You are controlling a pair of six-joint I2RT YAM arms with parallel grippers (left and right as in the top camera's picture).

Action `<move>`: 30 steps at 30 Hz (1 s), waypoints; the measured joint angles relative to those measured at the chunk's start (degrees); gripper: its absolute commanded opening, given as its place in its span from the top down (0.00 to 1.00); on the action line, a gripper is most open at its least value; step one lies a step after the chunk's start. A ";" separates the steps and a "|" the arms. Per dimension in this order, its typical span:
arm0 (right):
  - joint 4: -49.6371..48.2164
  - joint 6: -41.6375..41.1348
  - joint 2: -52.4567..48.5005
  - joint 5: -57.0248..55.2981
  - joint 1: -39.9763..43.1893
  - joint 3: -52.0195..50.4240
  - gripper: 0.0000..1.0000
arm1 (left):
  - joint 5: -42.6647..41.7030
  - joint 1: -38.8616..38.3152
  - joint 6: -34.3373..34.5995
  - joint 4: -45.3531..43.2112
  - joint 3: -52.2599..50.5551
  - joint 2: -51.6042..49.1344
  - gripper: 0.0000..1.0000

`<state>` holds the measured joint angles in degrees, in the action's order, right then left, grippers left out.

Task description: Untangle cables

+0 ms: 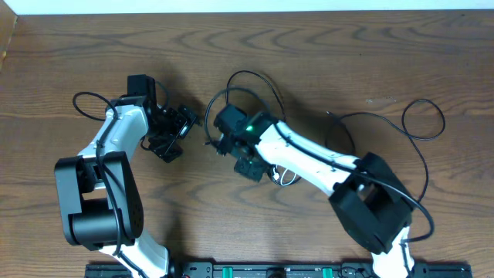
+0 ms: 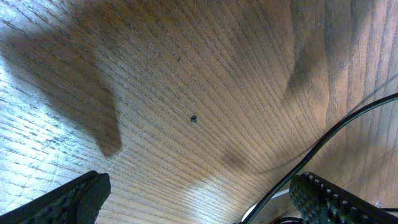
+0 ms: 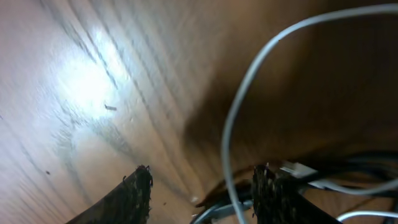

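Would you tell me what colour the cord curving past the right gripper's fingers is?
White; the cord shows best in the right wrist view.

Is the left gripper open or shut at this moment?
Open. The left gripper shows both fingers far apart, with the table visible between them.

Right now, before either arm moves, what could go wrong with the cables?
1. The left gripper is open and empty. The black cable passes just beside one finger, so closing may miss it.
2. The white cable runs between the fingers of the half-open right gripper, close to black strands. Closing could pinch both and tighten the tangle.
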<state>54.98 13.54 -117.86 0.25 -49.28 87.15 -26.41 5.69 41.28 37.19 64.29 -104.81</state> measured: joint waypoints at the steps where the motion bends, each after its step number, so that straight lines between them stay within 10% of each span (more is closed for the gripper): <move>1: 0.31 0.35 -0.48 -0.57 -0.33 0.00 0.49 | 0.00 0.00 0.00 0.00 0.00 0.00 0.02; 15: 1.95 1.60 -1.33 -5.14 -0.83 -0.02 0.52 | 0.00 0.00 0.00 0.00 0.00 0.00 0.02; 22: 5.42 1.97 -1.33 -5.66 -0.83 0.00 0.96 | 0.00 0.00 -0.02 -0.02 0.00 0.00 0.02; 30: 4.57 1.16 -1.33 -3.17 -0.83 0.00 0.99 | 0.00 0.00 0.00 0.00 0.00 0.00 0.02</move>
<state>59.55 14.70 -119.20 -2.92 -50.11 87.15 -26.41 5.69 41.28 37.19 64.29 -104.81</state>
